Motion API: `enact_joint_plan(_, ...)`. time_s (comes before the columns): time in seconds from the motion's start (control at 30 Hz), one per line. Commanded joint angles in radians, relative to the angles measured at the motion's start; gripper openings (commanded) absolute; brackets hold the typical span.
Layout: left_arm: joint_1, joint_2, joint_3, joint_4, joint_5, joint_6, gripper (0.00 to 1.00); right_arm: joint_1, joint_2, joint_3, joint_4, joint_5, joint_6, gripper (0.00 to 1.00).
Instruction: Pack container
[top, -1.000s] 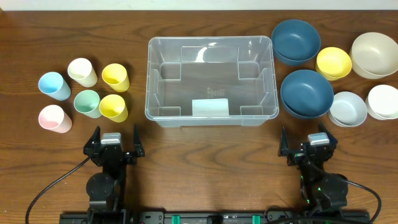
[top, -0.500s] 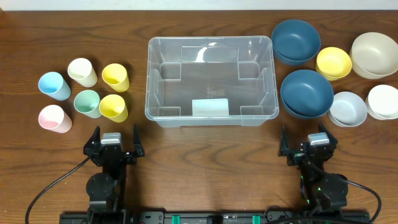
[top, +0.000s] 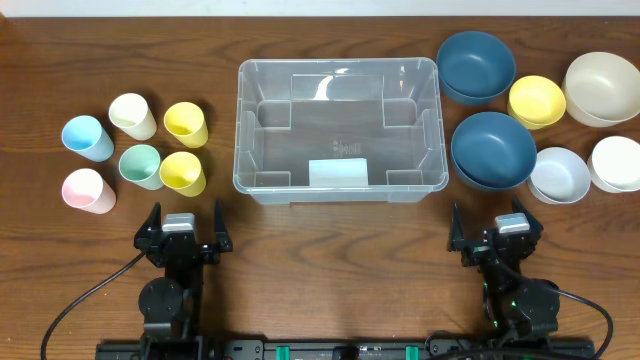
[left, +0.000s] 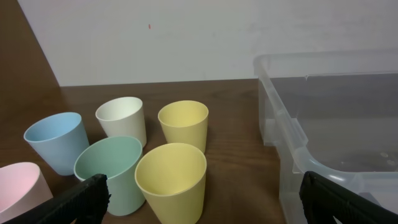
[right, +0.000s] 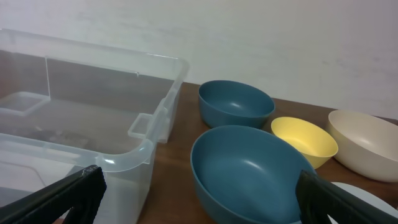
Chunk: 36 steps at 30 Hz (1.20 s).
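Observation:
The large clear plastic container (top: 338, 128) stands empty in the middle of the table; its edge also shows in the left wrist view (left: 311, 124) and the right wrist view (right: 93, 149). My left gripper (top: 186, 227) is open and empty at the front left, in front of several pastel cups (top: 182, 172). My right gripper (top: 492, 230) is open and empty at the front right, just in front of a dark blue bowl (top: 493, 150). In the left wrist view the nearest yellow cup (left: 171, 182) sits between the fingers' line of sight. The blue bowl (right: 252, 171) is in the lower middle of the right wrist view.
Left of the container stand blue (top: 86, 138), pink (top: 87, 189), cream (top: 132, 116), green (top: 141, 166) and yellow (top: 186, 124) cups. Right of it lie a second dark blue bowl (top: 476, 65), a yellow bowl (top: 537, 101), a beige bowl (top: 603, 88) and white bowls (top: 560, 175).

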<state>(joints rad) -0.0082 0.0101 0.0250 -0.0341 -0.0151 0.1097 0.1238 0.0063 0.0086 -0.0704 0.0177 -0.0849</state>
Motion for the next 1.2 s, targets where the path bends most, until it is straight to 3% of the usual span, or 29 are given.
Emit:
enact_joint_plan(0.0,0.005,-0.005,-0.021,-0.034,-0.038,0.018,0.98,0.012,0.000,-0.003,-0.003,0.000,-0.010,0.99)
enact_joint_plan(0.9,0.005,-0.005,-0.021,-0.034,-0.038,0.018,0.98,0.012,0.000,-0.003,0.003,0.049,-0.037,0.99)
enact_joint_plan(1.17,0.005,-0.005,-0.021,-0.034,-0.038,0.018,0.98,0.013,0.000,-0.003,0.014,-0.057,0.000,0.99)
